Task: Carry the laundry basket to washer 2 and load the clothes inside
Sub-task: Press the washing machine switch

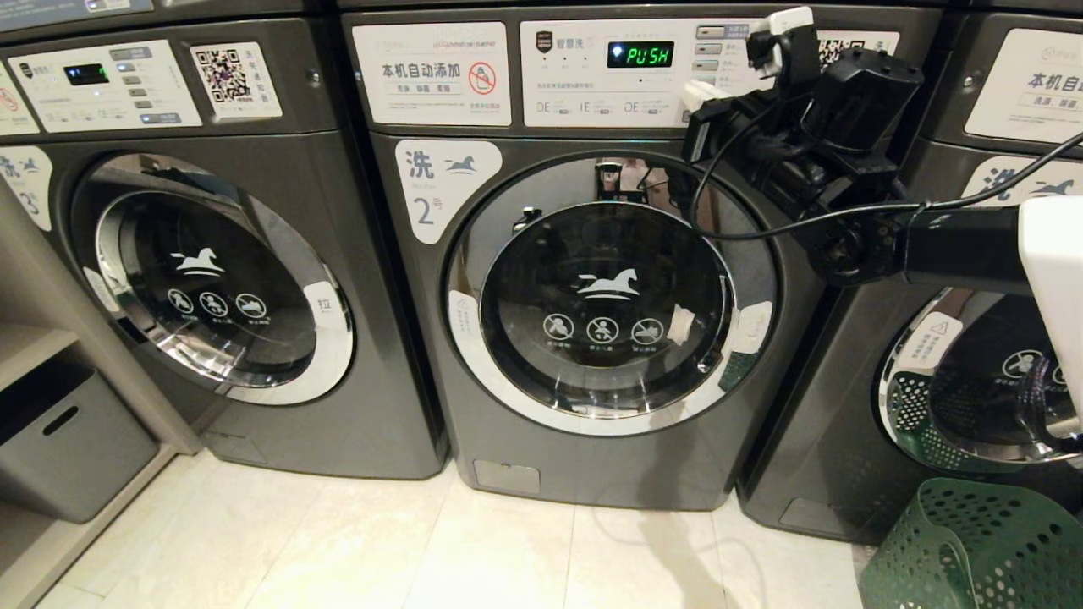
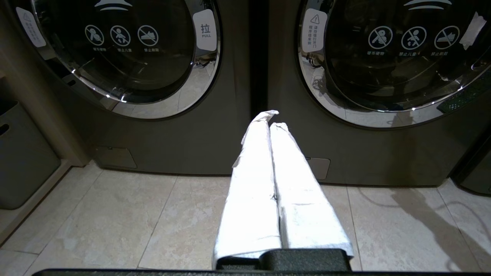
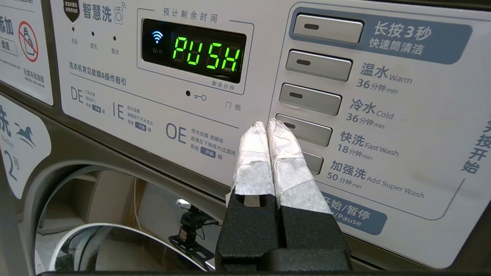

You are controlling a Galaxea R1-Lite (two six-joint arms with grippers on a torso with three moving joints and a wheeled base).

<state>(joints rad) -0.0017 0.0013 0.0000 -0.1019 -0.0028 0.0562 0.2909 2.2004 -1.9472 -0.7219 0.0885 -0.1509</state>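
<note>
At the control panel (image 3: 215, 115) of washer 2 (image 1: 592, 338), the right tool (image 3: 268, 128), pressed together and empty, has its taped tips at the left end of the Fast Wash button (image 3: 305, 130). The laundry basket (image 1: 973, 550) sits on the floor far right, the door (image 1: 605, 304) shut. Approaching off-centre, it could slide off that button or catch the neighbouring one; the left tool (image 2: 270, 122), also pressed together, is held about as high as the right one.
</note>
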